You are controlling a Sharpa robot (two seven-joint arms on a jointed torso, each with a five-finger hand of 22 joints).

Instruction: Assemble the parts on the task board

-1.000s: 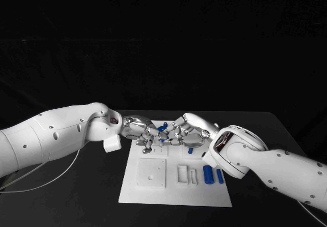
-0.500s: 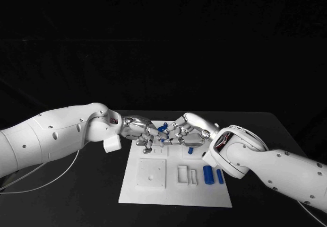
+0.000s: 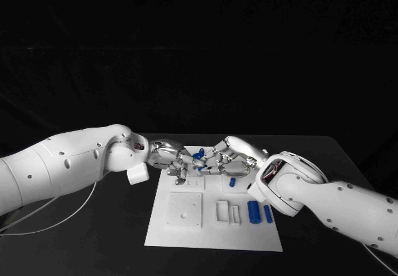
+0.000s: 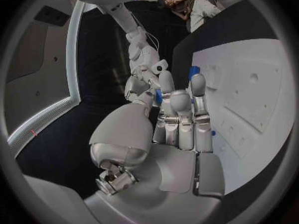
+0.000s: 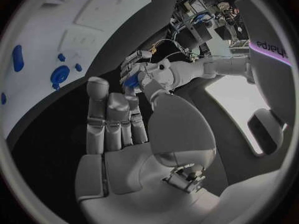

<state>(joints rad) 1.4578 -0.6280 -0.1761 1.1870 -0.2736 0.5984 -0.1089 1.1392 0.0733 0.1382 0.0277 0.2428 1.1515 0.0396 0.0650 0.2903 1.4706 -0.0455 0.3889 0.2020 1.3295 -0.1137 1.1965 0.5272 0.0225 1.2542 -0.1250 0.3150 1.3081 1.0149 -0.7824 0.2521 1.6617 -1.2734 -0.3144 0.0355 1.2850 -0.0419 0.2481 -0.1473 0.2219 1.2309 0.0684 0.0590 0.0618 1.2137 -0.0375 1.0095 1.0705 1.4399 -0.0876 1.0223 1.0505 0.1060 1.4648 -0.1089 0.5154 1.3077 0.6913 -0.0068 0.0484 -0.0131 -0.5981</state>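
— So, L hand (image 3: 172, 160): what's held?
— A small blue part (image 3: 199, 154) is seen between the two hands at the far edge of the task board (image 3: 213, 241). It's touched by fingertips of both, but which hand actually grips it can't be told. L fingers (image 4: 179, 115) are curled inward, close together, blue showing at their tips.
— R hand (image 3: 225, 161)?
— Fingers bent toward the L hand, tips nearly meeting it over the board's far end. In the R wrist view the blue piece (image 5: 130, 81) is seen at the L hand's fingertips, just beyond the R fingers (image 5: 115, 115). Grip not confirmed either.
— Arm poses?
— Both arms are brought in low from the sides, wrists angled inward, hands facing each other.
— Other parts?
— Two blue cylinders (image 3: 259, 211) are laid side by side on the board's near right; a smaller blue piece (image 3: 232, 183) is set just far of them.
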